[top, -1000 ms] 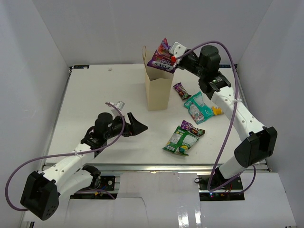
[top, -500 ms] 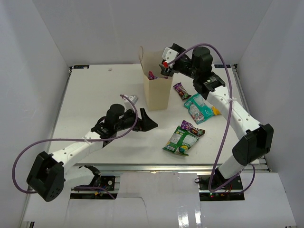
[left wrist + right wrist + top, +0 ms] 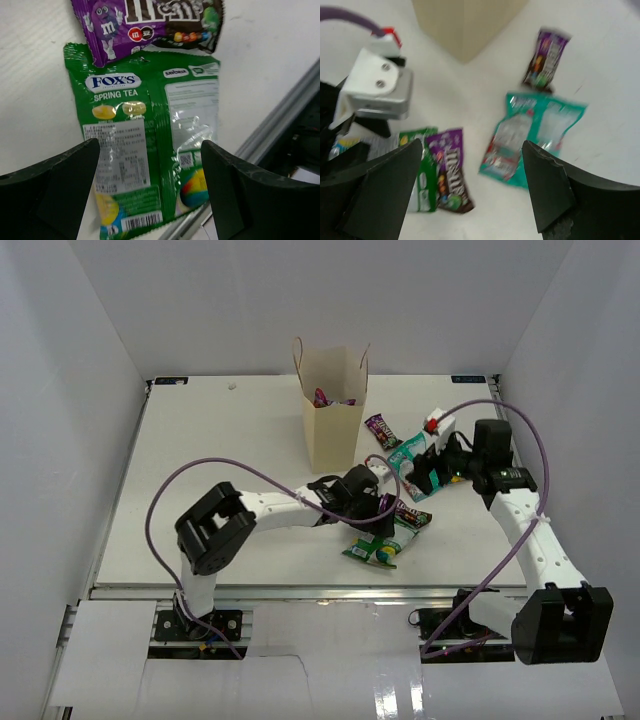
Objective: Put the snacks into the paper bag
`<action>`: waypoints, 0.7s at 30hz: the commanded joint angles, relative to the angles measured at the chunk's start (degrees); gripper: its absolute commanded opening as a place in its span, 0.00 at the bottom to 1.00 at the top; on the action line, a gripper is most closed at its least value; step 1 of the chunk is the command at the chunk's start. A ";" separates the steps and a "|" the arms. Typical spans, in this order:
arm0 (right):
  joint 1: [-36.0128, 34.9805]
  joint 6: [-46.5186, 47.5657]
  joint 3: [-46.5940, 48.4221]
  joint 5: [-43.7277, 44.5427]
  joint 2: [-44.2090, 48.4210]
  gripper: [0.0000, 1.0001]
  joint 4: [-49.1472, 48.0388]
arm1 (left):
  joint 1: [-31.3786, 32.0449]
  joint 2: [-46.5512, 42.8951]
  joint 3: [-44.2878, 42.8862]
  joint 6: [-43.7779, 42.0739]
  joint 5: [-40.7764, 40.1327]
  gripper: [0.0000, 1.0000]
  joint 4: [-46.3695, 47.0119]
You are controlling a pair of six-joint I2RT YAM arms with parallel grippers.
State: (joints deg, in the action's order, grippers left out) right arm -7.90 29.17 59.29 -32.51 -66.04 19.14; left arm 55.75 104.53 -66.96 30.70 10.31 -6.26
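Note:
The tan paper bag (image 3: 335, 425) stands upright at the back centre, and a purple snack packet (image 3: 322, 397) shows inside its mouth. My left gripper (image 3: 378, 520) (image 3: 150, 192) hangs open just above the green-white Fox's packet (image 3: 374, 546) (image 3: 145, 145), one finger on each side. A purple M&M's packet (image 3: 410, 513) (image 3: 150, 22) overlaps that packet's far end. My right gripper (image 3: 420, 478) (image 3: 470, 192) is open and empty above the table, close to the teal packet (image 3: 412, 453) (image 3: 532, 135). Another small purple bar (image 3: 381, 430) (image 3: 547, 57) lies by the bag.
The green-white packet lies close to the table's front edge, with the metal rail (image 3: 280, 115) just beyond it. The two grippers are close together at the right centre; the left wrist's camera housing (image 3: 375, 90) fills the right wrist view's left side. White walls enclose the table.
My right gripper opened over the paper bag, left the large purple packet inside, and swung down toward the teal packet. My left arm reached right, over the green-white packet.

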 commanded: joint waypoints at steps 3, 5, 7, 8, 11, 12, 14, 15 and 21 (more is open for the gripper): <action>6.05 -2.36 -12.78 -3.26 7.14 0.87 8.20 | 1.91 11.55 -14.24 -1.96 -8.46 0.88 -16.03; 6.32 -2.71 -14.80 -3.08 7.94 0.86 8.73 | 2.00 12.80 -16.88 -1.61 -8.99 0.83 -17.90; 6.58 -3.33 -15.51 -3.00 8.47 0.86 8.64 | 2.09 13.15 -16.98 -1.34 -8.46 0.76 -19.22; 6.67 -3.42 -15.69 -2.91 8.56 0.86 8.29 | 2.09 13.15 -16.28 -0.91 -8.20 0.73 -19.31; 6.58 -3.33 -15.78 -3.61 8.12 0.86 8.02 | 2.26 12.98 -15.14 -0.47 -6.79 0.62 -19.31; 6.58 -3.33 -15.69 -3.78 8.03 0.86 8.02 | 2.35 12.98 -14.96 -0.38 -6.27 0.58 -19.31; 6.58 -3.50 -15.43 -4.14 7.68 0.86 7.94 | 2.79 13.07 -14.78 -0.20 -6.00 0.42 -19.23; 6.58 -3.59 -15.26 -4.23 7.59 0.86 7.93 | 2.79 13.15 -14.78 -0.03 -5.65 0.35 -19.31; 6.93 -4.29 -13.41 -4.49 7.59 0.86 8.20 | 3.14 6.07 -12.15 -1.25 -7.83 0.04 -19.05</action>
State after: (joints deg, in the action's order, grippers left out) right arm -1.48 25.82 43.35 -35.33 -58.76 28.47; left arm 58.22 116.25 -82.28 31.16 4.86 -19.68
